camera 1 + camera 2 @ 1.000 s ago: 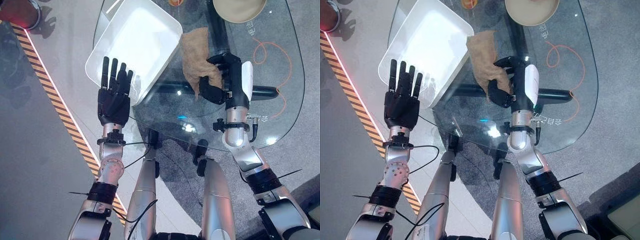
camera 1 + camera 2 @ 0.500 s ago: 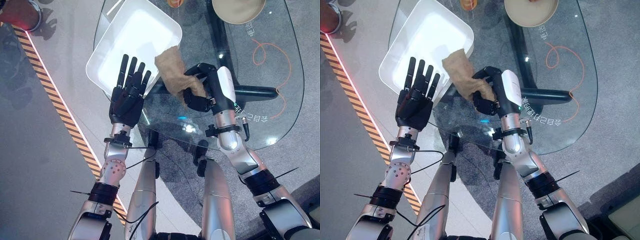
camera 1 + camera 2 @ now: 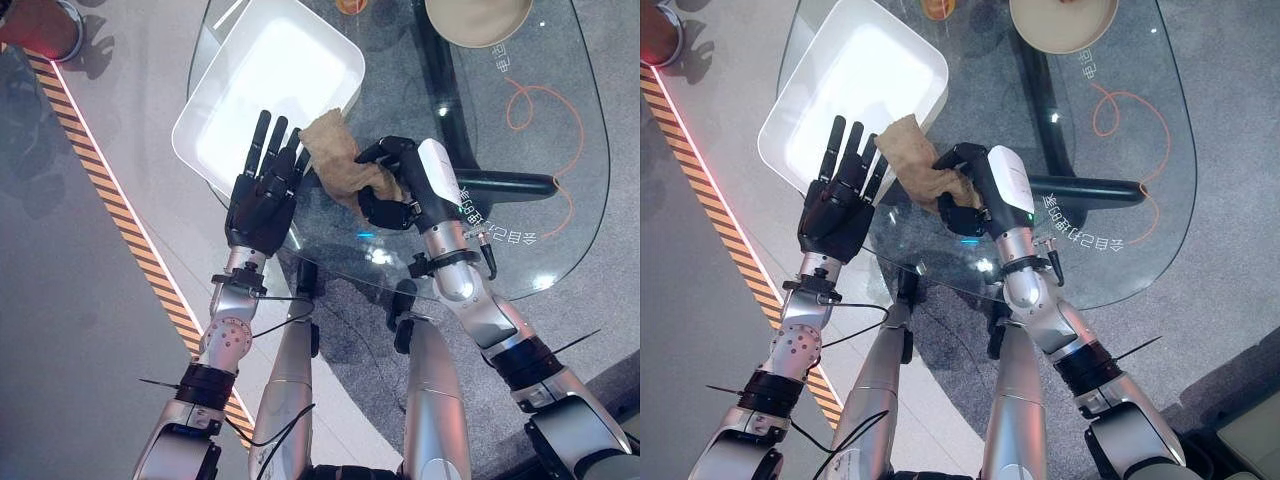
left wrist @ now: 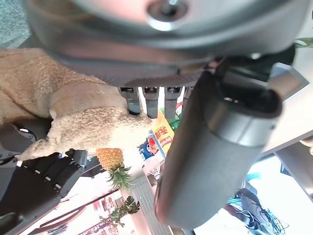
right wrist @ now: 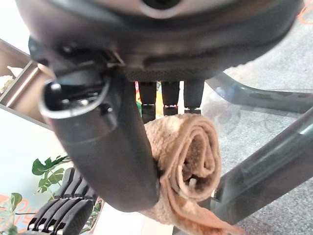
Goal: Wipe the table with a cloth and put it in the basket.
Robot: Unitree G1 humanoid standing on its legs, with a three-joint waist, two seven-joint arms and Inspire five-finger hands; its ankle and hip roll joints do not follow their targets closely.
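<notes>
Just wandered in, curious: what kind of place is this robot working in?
Probably a showroom or demo floor, not a home: a glass table on grey carpet, striped hazard tape along the floor, and a white basket set out.

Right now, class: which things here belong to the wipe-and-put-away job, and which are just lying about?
Part of the job:
- tan cloth, gripped in the right hand
- white basket
- glass table
- left hand, open beside the cloth

Lying about:
- beige bowl
- orange line printed on the table top

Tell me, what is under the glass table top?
Through the glass table a dark tubular frame and grey floor show; the cloth in the right hand covers part.
</notes>
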